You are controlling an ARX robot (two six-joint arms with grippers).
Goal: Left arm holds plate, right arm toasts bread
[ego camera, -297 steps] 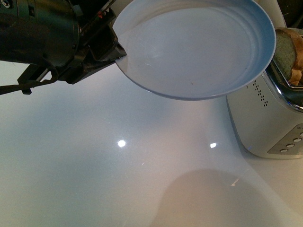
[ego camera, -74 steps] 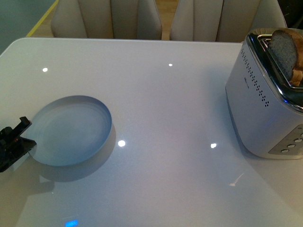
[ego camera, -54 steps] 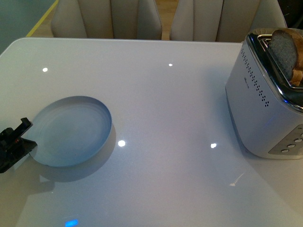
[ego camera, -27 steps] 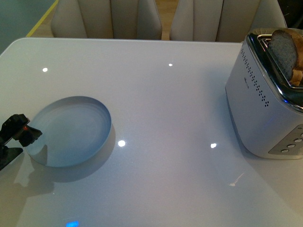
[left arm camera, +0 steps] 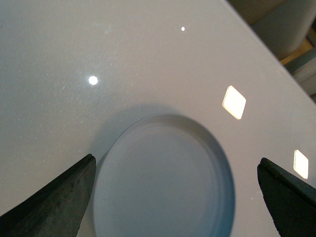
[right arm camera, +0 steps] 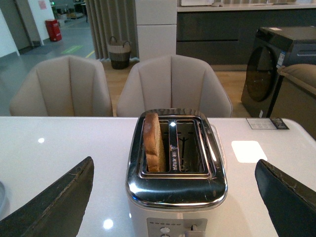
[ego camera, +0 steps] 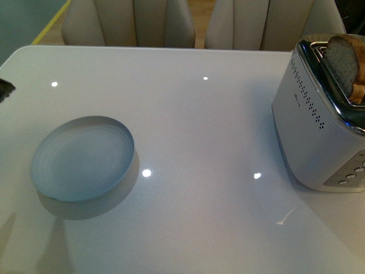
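A white toaster (right arm camera: pixel 176 170) stands on the white table (ego camera: pixel 217 142) before beige chairs (right arm camera: pixel 173 84).

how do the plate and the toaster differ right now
The plate is pale blue, round and shallow, lying flat and empty; the toaster is a tall white box with a chrome top. The toaster holds a slice of bread upright in one slot, while the plate holds nothing. Both rest on the white table, and no claw touches either.
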